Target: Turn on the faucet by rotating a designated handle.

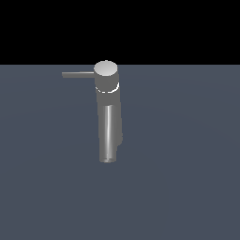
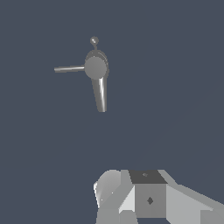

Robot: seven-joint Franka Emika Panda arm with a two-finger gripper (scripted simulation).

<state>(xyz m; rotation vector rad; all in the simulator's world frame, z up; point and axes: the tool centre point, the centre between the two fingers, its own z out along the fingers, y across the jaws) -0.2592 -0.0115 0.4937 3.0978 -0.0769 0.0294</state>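
Note:
The grey metallic faucet (image 1: 109, 122) stands on the flat grey-blue floor, its round cap (image 1: 106, 69) on top and its thick spout (image 1: 108, 136) reaching toward the camera. The handle (image 1: 77, 74), a thin straight rod, sticks out from the cap toward the exterior view's left. The wrist view looks down on the faucet (image 2: 96, 68) from well above, with the handle (image 2: 69, 68) and spout (image 2: 100, 94) both plain. White and grey robot parts (image 2: 148, 197) fill that picture's lower edge, far from the faucet. No fingers can be made out, and the exterior view shows no gripper.
A small round knob (image 2: 94, 40) on a short stem shows just behind the faucet's body. The floor (image 1: 187, 164) around the faucet is plain grey-blue, and black background lies beyond its far edge.

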